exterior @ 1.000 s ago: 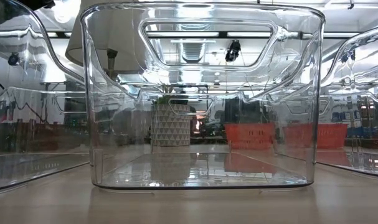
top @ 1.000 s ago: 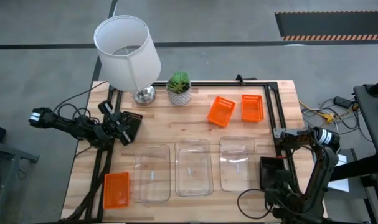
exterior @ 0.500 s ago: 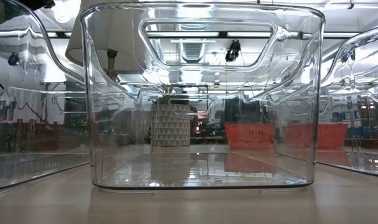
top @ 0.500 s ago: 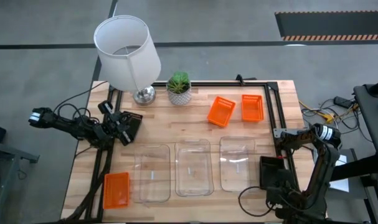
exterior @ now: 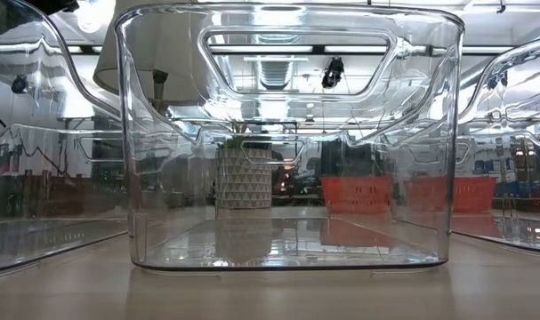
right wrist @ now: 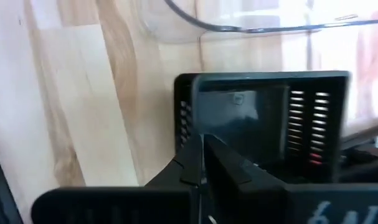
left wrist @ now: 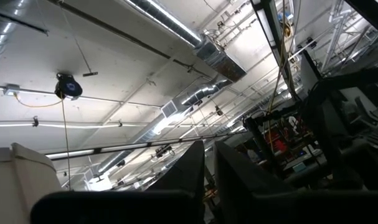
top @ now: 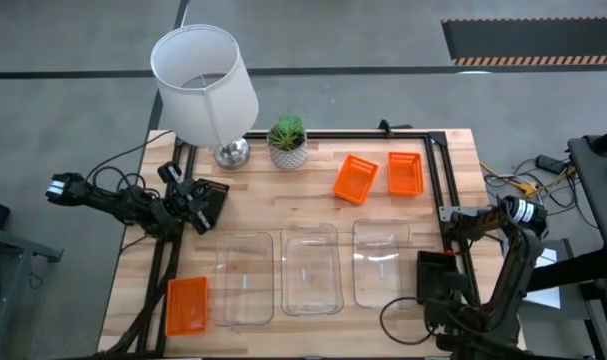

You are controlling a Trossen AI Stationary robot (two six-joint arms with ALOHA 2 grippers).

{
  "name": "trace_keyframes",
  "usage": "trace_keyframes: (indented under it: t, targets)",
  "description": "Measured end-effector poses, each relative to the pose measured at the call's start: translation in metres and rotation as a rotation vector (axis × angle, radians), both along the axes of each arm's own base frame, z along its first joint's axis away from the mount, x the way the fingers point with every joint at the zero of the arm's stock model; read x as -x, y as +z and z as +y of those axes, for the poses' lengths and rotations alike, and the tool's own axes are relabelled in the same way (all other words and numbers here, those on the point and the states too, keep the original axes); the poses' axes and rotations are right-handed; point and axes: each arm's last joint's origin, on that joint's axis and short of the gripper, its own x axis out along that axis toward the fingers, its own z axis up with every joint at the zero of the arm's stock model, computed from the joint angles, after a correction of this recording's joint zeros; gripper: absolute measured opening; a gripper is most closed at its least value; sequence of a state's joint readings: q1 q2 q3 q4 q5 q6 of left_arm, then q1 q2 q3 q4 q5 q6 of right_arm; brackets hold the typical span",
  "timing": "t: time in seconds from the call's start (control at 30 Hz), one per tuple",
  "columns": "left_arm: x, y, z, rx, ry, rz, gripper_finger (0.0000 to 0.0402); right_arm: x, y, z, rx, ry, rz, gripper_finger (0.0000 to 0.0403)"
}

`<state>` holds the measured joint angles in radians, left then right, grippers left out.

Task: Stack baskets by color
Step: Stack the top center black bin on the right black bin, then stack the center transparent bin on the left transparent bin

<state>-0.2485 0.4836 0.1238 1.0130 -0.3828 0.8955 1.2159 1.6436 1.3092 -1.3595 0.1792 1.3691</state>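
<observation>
Baskets, small shallow plastic bins (top: 310, 268), all lie unstacked on the wooden table (top: 453, 170); my right gripper (right wrist: 201, 163) clamps the black slotted plastic basket (right wrist: 263, 118), left gripper (left wrist: 208, 163) closed, empty.

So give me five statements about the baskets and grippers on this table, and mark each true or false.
1. Three clear see-through plastic baskets sit side by side in a row. True.
2. All orange plastic baskets are stacked. False: two lie near the potted plant, one alone at the table's opposite corner.
3. The right gripper is shut at a black slotted basket. True.
4. The left gripper holds a clear basket. False: it holds none.
5. The lamp stands beside the plant. True.
</observation>
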Motion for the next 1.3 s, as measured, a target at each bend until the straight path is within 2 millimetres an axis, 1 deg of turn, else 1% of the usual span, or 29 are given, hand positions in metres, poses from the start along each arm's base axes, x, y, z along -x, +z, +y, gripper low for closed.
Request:
trace_keyframes:
  t: [0.13,0.2,0.27,0.37,0.5,0.6,0.7,0.87,0.97,1.03,1.1,1.17,1.3]
  targets:
    - [-0.001,0.000,0.000,-0.001,0.000,0.005,0.0019,-0.001,-0.002,0.000,-0.007,-0.004,-0.008,0.0009]
    - [-0.002,-0.001,0.000,-0.003,0.000,0.012,0.0019,-0.003,0.004,-0.003,0.013,-0.011,0.000,0.0009]
    - [-0.003,-0.002,-0.001,-0.004,0.000,0.019,0.0019,-0.004,0.015,-0.007,0.031,-0.023,0.004,0.0009]
    - [-0.004,-0.003,-0.001,-0.006,0.000,0.027,0.0019,-0.006,0.028,-0.015,0.070,-0.081,-0.012,0.0009]
    - [-0.004,-0.002,-0.001,0.012,-0.013,0.017,0.0019,-0.007,0.035,-0.018,0.015,-0.106,-0.047,0.0009]
    - [-0.003,-0.002,-0.001,0.050,-0.039,0.005,0.0019,-0.008,0.029,-0.014,-0.033,-0.106,-0.062,0.0009]
    - [-0.003,-0.002,-0.001,0.056,-0.049,0.005,0.0019,-0.009,0.019,-0.009,-0.074,-0.103,-0.076,0.0009]
    - [-0.003,-0.002,-0.001,0.056,-0.050,0.006,0.0019,-0.010,-0.006,-0.006,-0.067,-0.104,-0.072,0.0009]
    - [-0.003,-0.001,-0.001,0.054,-0.054,0.004,0.0019,-0.009,-0.021,-0.008,-0.042,-0.115,-0.040,0.0009]
    - [-0.004,-0.002,-0.001,0.054,-0.055,0.007,0.0019,-0.009,-0.026,-0.008,-0.042,-0.118,-0.033,0.0009]
    - [-0.004,-0.002,-0.001,0.055,-0.056,0.010,0.0019,-0.009,-0.025,-0.007,-0.053,-0.121,-0.035,0.0009]
    - [-0.005,-0.003,-0.002,0.066,-0.066,0.012,0.0019,-0.009,-0.020,-0.007,-0.060,-0.122,-0.037,0.0009]
    - [-0.005,-0.002,-0.002,0.068,-0.085,0.009,0.0019,-0.010,0.004,-0.004,-0.134,-0.119,-0.059,0.0009]
